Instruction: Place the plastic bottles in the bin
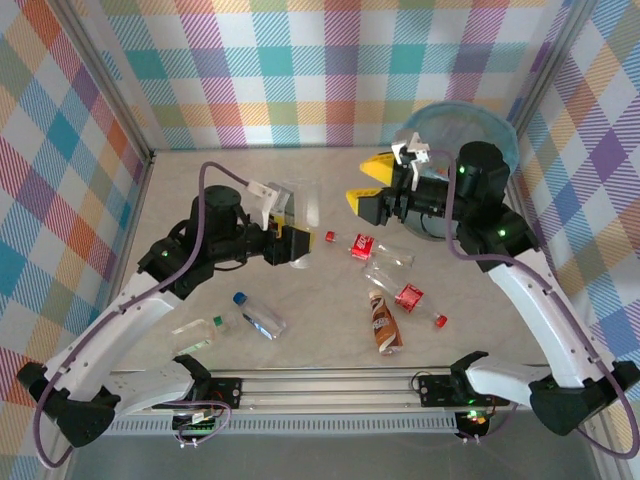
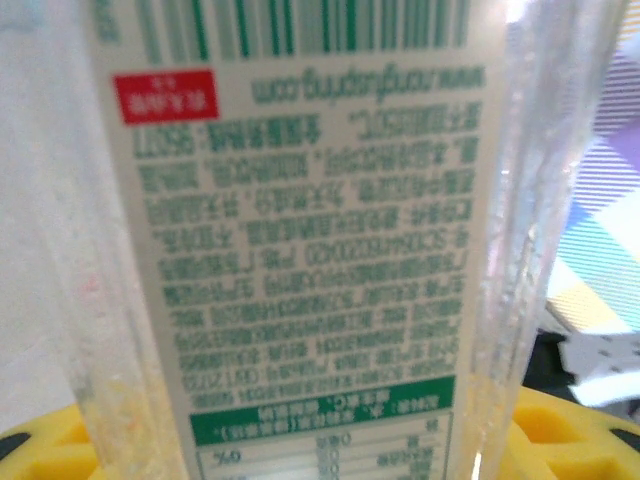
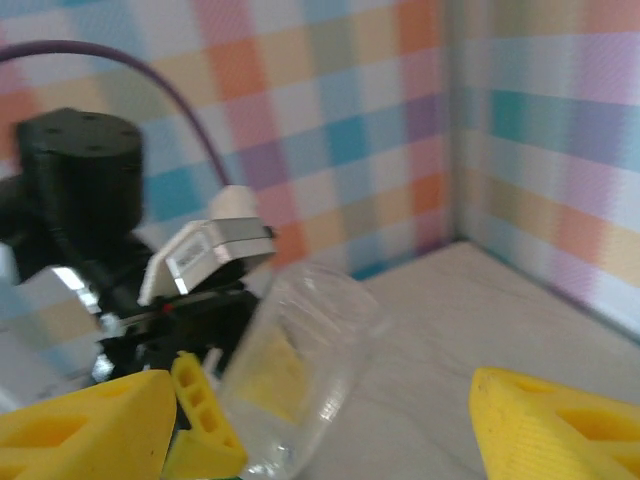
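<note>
Pinching a clear bottle (image 1: 298, 210) with a green-printed label, the left gripper (image 1: 290, 242) sits left of the table's (image 1: 320, 300) middle. The bottle is held tight between its yellow fingers. The right gripper (image 1: 368, 182) is spread and holds nothing. It is just beside the bin (image 1: 500, 130) in the far right corner, its fingers pointing toward the held bottle. Several other bottles (image 1: 383, 325) lie on the table nearer the arms, apart from the bin.
</note>
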`<state>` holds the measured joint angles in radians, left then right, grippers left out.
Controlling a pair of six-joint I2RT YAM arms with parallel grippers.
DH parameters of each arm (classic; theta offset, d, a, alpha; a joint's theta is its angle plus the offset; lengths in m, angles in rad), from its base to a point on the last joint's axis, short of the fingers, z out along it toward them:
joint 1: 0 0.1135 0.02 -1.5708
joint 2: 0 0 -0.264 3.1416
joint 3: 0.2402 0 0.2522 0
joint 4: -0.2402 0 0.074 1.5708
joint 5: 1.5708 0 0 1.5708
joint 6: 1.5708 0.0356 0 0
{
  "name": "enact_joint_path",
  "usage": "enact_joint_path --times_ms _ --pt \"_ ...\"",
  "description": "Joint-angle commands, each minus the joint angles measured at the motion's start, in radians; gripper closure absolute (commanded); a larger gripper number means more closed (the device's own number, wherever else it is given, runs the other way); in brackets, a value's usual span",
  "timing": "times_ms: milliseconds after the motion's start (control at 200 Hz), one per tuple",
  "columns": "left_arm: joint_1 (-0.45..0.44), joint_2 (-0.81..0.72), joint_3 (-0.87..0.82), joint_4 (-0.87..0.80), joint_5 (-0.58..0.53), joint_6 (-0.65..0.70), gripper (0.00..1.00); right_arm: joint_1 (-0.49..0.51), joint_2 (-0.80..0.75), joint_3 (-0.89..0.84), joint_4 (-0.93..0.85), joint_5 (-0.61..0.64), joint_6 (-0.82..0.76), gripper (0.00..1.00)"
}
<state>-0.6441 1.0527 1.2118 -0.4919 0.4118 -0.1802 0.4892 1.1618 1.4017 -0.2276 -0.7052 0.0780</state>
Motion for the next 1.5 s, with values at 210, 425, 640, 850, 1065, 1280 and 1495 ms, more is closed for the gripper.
enact_joint_path --times_ms 210,425,640,850,1065,1280,1495 --pt "0.008 -0.072 0.032 0.010 0.321 0.129 0.65 0.085 0.106 0.115 -0.054 -0.319 0.011 0.18" --pt "0.006 -0.070 0.037 0.016 0.384 0.139 0.76 0.147 0.135 0.129 -0.069 -0.394 -0.004 0.18" --pt "-0.003 -0.061 0.035 0.029 0.453 0.151 0.76 0.188 0.160 0.141 -0.107 -0.370 -0.009 0.18" --pt "-0.006 -0.094 0.032 0.014 0.441 0.178 0.77 0.190 0.151 0.165 -0.164 -0.242 -0.024 0.13" --pt "-0.008 -0.122 0.016 0.006 0.461 0.181 0.78 0.190 0.144 0.181 -0.160 -0.238 -0.002 0.07" --pt "-0.008 -0.107 0.015 -0.007 0.515 0.191 0.78 0.192 0.182 0.221 -0.136 -0.377 0.066 0.08" --pt "-0.008 -0.039 0.052 -0.019 0.569 0.200 0.78 0.205 0.235 0.268 -0.211 -0.428 0.031 0.12"
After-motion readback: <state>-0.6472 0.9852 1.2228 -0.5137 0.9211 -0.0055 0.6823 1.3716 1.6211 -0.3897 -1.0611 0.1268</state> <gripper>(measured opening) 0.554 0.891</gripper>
